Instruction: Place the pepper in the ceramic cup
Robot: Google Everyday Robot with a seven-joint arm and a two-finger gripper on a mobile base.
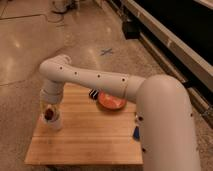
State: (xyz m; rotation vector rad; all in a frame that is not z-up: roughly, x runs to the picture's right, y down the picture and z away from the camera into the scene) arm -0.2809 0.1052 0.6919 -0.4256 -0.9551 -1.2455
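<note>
The white ceramic cup (55, 123) stands near the left edge of the wooden table (85, 142). My gripper (49, 112) hangs tilted over the cup's mouth, at the end of the white arm that reaches in from the right. It is shut on the small dark red pepper (49, 114), which sits right at the cup's rim, partly over the opening. The cup's inside is hidden by the gripper.
A round orange bowl (111, 101) sits at the table's far side, with a black-and-white striped block (93, 93) just left of it. A small blue object (136, 132) lies near the right edge, by my arm. Polished floor surrounds the table.
</note>
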